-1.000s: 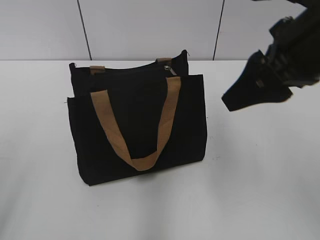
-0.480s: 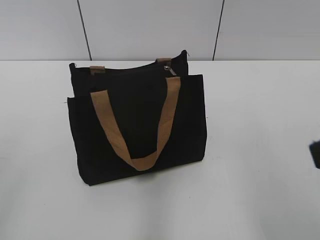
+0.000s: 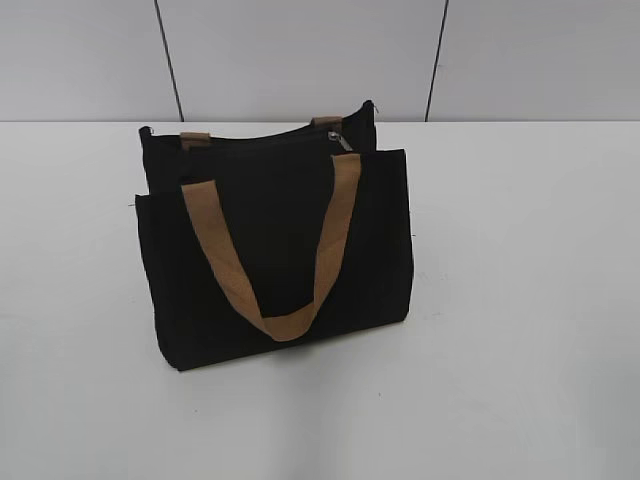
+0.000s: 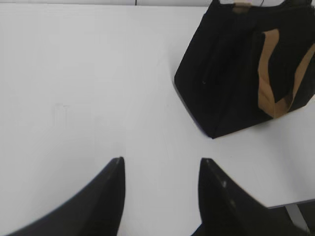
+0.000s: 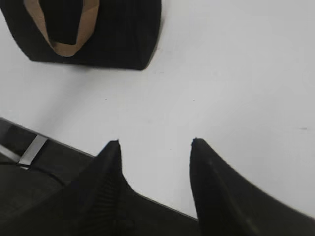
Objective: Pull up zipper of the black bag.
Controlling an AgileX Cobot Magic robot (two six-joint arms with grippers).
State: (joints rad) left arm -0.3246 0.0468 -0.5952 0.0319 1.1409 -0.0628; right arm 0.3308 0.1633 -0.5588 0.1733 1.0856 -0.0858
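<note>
The black bag (image 3: 280,250) stands upright on the white table (image 3: 520,300), its tan handle hanging down its front. The small silver zipper (image 3: 345,141) sits at the right end of the top zip line. Neither gripper shows in the exterior view. In the left wrist view the left gripper (image 4: 162,160) is open and empty over bare table, with the bag (image 4: 231,73) far off at the upper right. In the right wrist view the right gripper (image 5: 155,141) is open and empty near the table's front edge, with the bag (image 5: 113,34) at the upper left.
A grey panelled wall (image 3: 300,55) runs behind the table. The table's front edge (image 5: 59,142) and a dark floor area with a metal leg (image 5: 29,150) show in the right wrist view.
The right arm, raised at the upper right a second ago, has moved sideways and gone out of the exterior view. The bag has not moved.
</note>
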